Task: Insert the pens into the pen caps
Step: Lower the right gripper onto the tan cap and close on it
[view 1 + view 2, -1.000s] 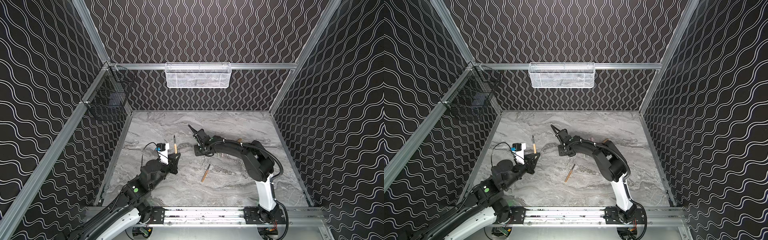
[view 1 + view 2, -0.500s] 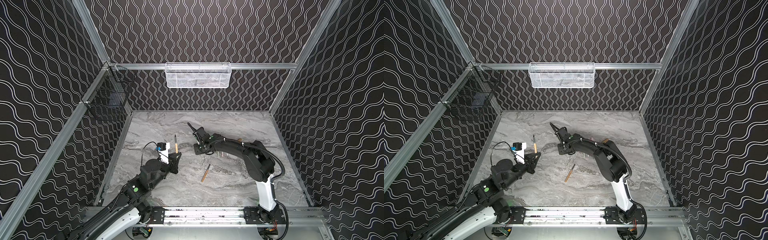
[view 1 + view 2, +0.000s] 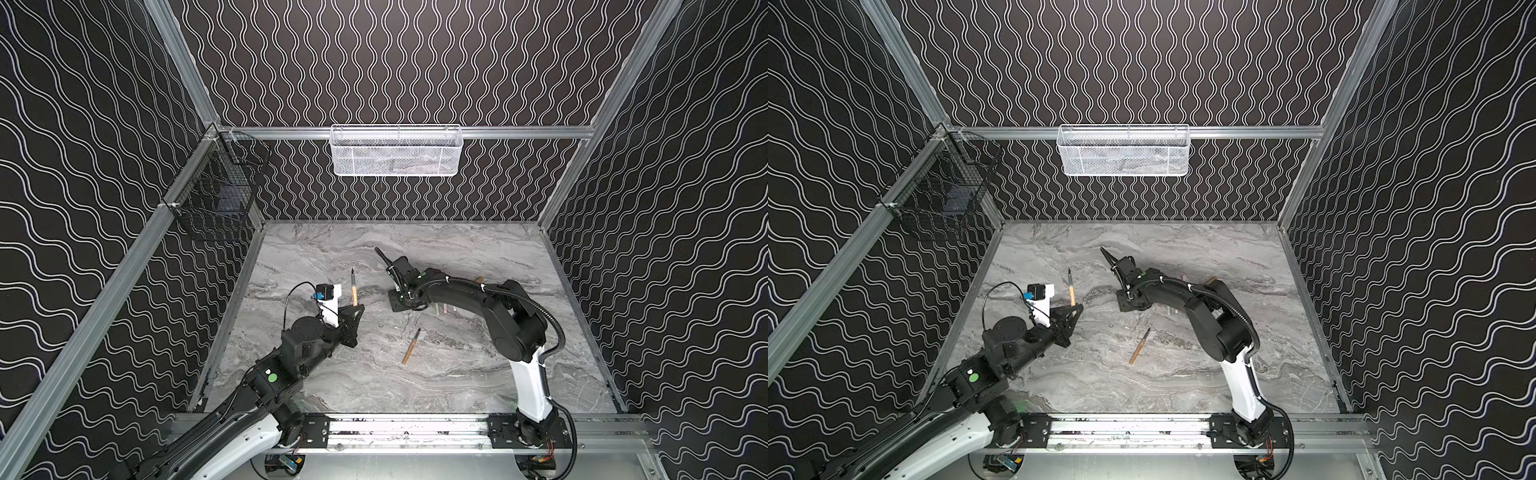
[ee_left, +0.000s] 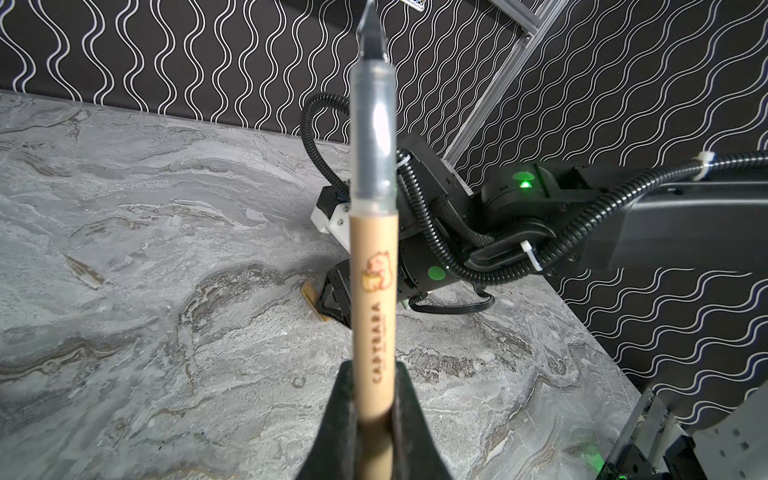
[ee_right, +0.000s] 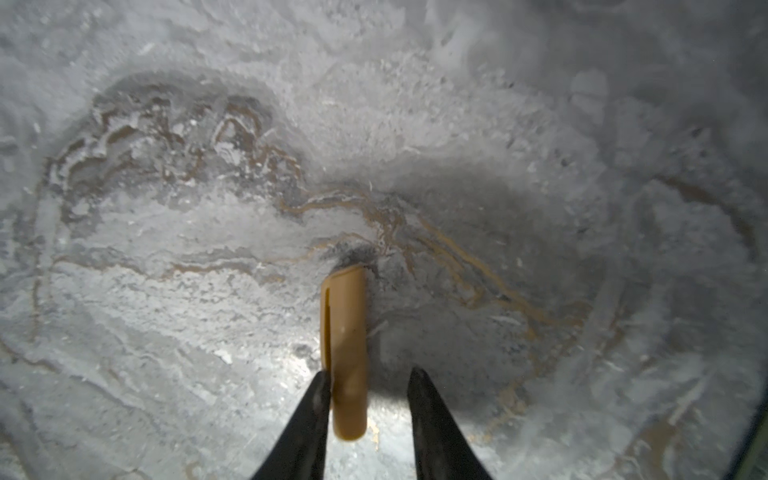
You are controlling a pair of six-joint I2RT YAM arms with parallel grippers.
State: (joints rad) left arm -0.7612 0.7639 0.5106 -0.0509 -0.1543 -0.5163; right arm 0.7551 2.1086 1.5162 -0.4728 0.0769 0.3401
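Left gripper clamped on the lower barrel of a tan-orange pen, held upright with its dark tip up, over the left half of the marble table; both top views agree. Right gripper is down at the table near centre, jaws apart astride a tan-orange cap lying flat: one finger touches the cap's side, the other stands clear, so no grip. Second tan-orange pen lies loose on the table, nearer the front rail, apart from both grippers.
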